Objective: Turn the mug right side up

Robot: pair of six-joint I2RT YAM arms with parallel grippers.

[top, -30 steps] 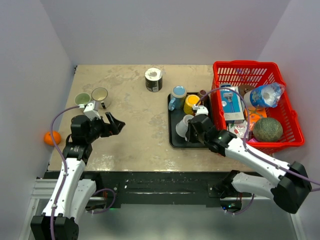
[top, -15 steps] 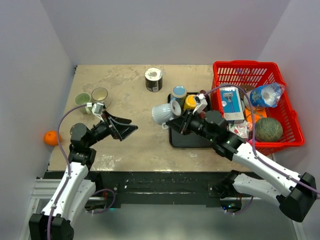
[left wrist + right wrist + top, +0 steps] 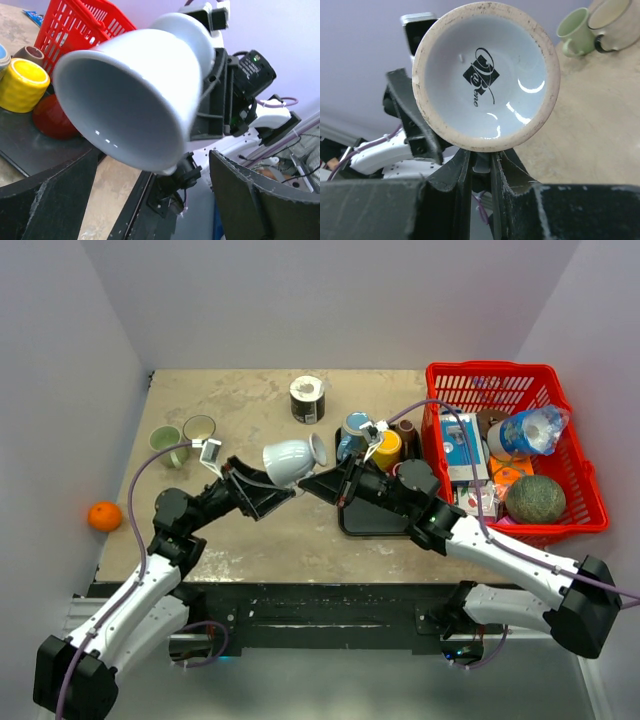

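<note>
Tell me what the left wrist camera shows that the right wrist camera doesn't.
Only the left wrist view shows the open mouth of the white ceramic mug, the red plastic basket, and the yellow mug on the black tray. Only the right wrist view shows the mug's underside with its black logo, plus the pale green mug on the beige table. Both show the mug held on its side by the right end effector.

My left arm (image 3: 135, 602) and right arm (image 3: 500, 552) both reach in toward the middle. Right claw (image 3: 481, 161) is pinched tight on the mug (image 3: 288, 460), left claw (image 3: 276, 502) gapes wide just beside it, fingers splayed.
</note>
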